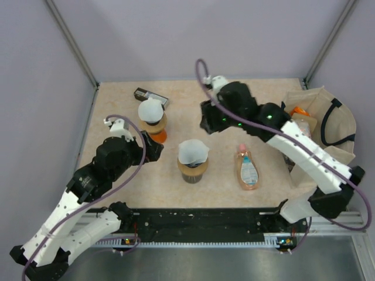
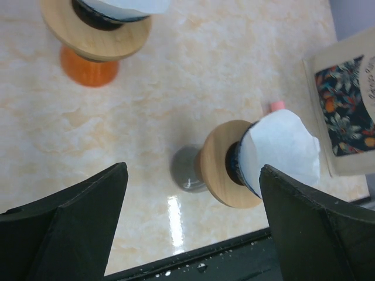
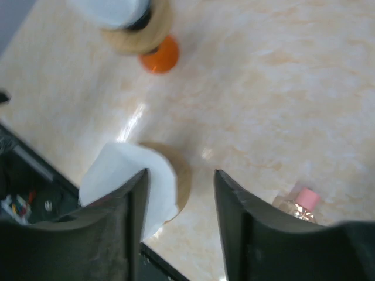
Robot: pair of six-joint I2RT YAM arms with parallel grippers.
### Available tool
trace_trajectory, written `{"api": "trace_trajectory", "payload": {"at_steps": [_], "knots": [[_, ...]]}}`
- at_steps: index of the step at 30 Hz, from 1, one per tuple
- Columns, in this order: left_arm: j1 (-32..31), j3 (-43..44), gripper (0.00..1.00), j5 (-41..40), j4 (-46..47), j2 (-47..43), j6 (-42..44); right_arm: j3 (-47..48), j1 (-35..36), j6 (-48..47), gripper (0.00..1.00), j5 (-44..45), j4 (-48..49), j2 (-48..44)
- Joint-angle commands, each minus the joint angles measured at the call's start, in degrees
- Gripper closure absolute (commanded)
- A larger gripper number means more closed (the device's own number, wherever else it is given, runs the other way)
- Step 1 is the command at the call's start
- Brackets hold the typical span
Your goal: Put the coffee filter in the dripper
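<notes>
A white coffee filter [image 1: 193,151] sits in the dripper [image 1: 193,167], which has a wooden collar and stands on a grey cup at the table's middle. In the left wrist view the filter [image 2: 281,149] pokes out of that dripper [image 2: 221,165]. My right gripper [image 1: 206,124] hovers behind and above it, open, nothing between its fingers. Its wrist view shows the filter [image 3: 120,175] below, beside the left finger [image 3: 132,222]. My left gripper [image 1: 153,151] is wide open to the dripper's left, apart from it.
A second dripper [image 1: 153,122] with its own filter stands on an orange cup [image 1: 157,136] at the back left. A black box [image 1: 151,95] lies behind it. A bottle [image 1: 248,168] lies right of centre, and a tote bag [image 1: 319,126] stands at the right edge.
</notes>
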Motion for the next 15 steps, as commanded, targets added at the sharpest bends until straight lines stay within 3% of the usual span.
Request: {"api": "trace_trajectory", "payload": {"at_steps": [1, 3, 8, 15], "knots": [[0.1, 3.0, 0.01, -15.2, -3.3, 0.5, -2.1, -11.1, -11.1, 2.9, 0.36, 5.6, 12.1, -14.7], [0.1, 3.9, 0.01, -19.6, -5.8, 1.5, -3.4, -19.1, -13.6, 4.4, 0.01, 12.8, 17.4, -21.0], [1.1, 3.6, 0.01, -28.0, -7.2, 3.8, -6.9, -39.9, -14.2, 2.1, 0.01, 31.8, 34.2, -35.8], [6.4, 2.6, 0.01, -29.0, -6.9, 4.4, -8.1, -48.3, -14.4, 0.8, 0.01, 41.2, 35.6, -40.2]]}}
